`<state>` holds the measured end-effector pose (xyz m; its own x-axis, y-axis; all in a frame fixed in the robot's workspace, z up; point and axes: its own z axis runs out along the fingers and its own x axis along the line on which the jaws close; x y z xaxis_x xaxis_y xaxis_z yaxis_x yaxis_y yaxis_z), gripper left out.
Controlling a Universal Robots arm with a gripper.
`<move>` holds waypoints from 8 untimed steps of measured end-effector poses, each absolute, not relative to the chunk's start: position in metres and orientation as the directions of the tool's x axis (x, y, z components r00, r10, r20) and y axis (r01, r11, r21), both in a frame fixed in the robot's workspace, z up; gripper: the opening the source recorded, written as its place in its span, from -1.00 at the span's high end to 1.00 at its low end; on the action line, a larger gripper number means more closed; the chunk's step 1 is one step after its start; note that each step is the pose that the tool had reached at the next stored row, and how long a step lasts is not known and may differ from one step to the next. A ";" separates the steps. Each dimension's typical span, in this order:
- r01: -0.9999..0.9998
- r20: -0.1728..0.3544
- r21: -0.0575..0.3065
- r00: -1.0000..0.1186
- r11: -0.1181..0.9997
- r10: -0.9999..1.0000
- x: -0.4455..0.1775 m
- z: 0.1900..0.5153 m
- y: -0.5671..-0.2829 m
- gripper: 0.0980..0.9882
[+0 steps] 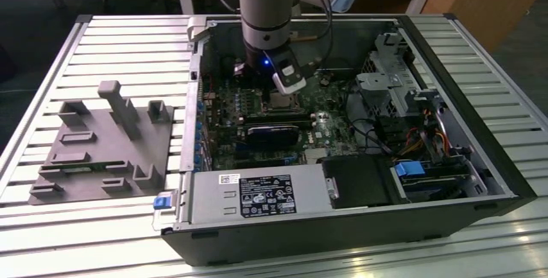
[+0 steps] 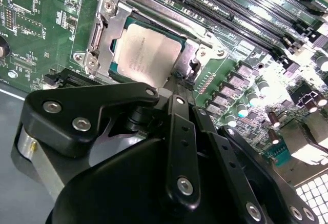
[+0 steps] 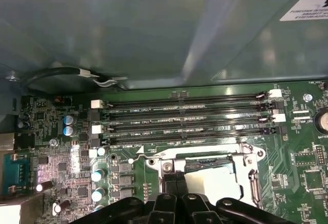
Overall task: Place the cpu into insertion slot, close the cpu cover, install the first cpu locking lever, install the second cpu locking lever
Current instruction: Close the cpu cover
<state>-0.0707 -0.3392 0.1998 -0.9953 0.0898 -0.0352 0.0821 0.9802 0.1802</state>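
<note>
The cpu (image 2: 145, 51) lies flat in the insertion slot (image 1: 278, 102) on the green board, its silver-grey top showing through the window of the cpu cover (image 2: 109, 26). The cover lies down around the chip. A thin metal lever (image 2: 154, 6) runs along one side of the socket, and another lever (image 3: 251, 178) runs along the opposite side. My gripper (image 2: 180, 80) is shut, its two black fingers pressed together, with the tips at the socket's edge beside the cover frame (image 3: 200, 155). I cannot tell whether the tips touch a lever. In the exterior view the gripper (image 1: 287, 92) hangs just above the socket.
Long black memory slots (image 3: 184, 116) run next to the socket. Capacitors (image 3: 69, 124) and a cable (image 3: 56, 75) stand nearby. The open computer case (image 1: 342, 226) rests on a slatted table, with a grey fixture block (image 1: 102, 143) at the exterior view's left.
</note>
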 end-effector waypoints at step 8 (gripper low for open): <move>0.082 -0.035 0.186 -0.995 0.979 0.090 -0.069 0.199 -0.343 0.99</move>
<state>-0.0687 -0.3427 0.1987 -0.9953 0.0900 -0.0347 0.0821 0.9792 0.1858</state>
